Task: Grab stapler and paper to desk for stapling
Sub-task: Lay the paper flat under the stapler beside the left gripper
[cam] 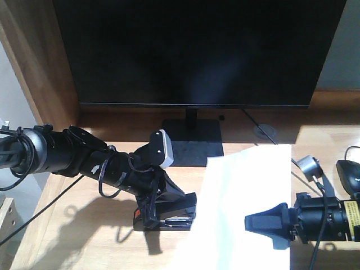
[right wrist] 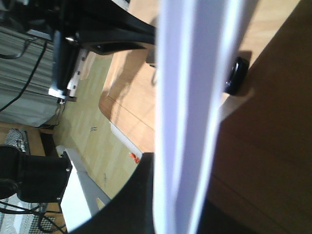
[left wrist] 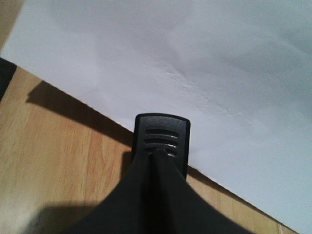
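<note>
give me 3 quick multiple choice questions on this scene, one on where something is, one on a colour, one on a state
1. In the front view, where is the paper relative to the stapler?
A) to its right
B) to its left
C) on top of the monitor

2. What colour is the paper?
A) green
B) white
C) red

3. What state is the right gripper in?
A) wide open
B) shut on nothing
C) shut on the paper

Answers:
1 A, the sheet sits right of the stapler.
2 B, the front view shows it plain white.
3 C, the right wrist view shows the sheet edge-on, pinched between the gripper's fingers.
</note>
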### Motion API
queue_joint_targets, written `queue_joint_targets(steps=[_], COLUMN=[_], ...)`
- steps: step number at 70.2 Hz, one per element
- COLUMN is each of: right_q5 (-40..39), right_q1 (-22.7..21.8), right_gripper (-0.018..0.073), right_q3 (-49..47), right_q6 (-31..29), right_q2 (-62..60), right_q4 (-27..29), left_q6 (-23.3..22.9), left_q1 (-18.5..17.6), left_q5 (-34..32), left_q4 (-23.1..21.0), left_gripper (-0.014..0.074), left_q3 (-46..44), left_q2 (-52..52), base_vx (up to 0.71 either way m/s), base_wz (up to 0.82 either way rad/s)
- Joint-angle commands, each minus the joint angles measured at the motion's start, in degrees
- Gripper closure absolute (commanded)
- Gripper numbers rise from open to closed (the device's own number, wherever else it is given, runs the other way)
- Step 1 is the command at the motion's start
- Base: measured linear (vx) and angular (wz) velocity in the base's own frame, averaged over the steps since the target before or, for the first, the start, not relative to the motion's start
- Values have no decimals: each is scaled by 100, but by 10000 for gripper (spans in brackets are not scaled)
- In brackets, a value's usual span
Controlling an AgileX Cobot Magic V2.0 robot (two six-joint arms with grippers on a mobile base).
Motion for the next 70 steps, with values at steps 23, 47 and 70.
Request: queue_joint_targets(steps=[23, 47, 70], right_q5=[33, 295, 1071], right_q1=[-9, 188, 1014], right_gripper=[562, 562, 562], right_q3=[-72, -72, -77], right_q6=[271, 271, 390], right_q2=[-266, -266, -128], right_q4=[-110, 4, 841], left_q6=[2, 2, 2], left_q1=[-24, -24, -24], left_q5=[204, 204, 204], left_q4=[-259, -259, -259], left_gripper=[603, 603, 603], left_q3=[-122, -122, -122], left_q2=[-256, -256, -256], base_vx=[0, 0, 0], base_wz=[0, 0, 0])
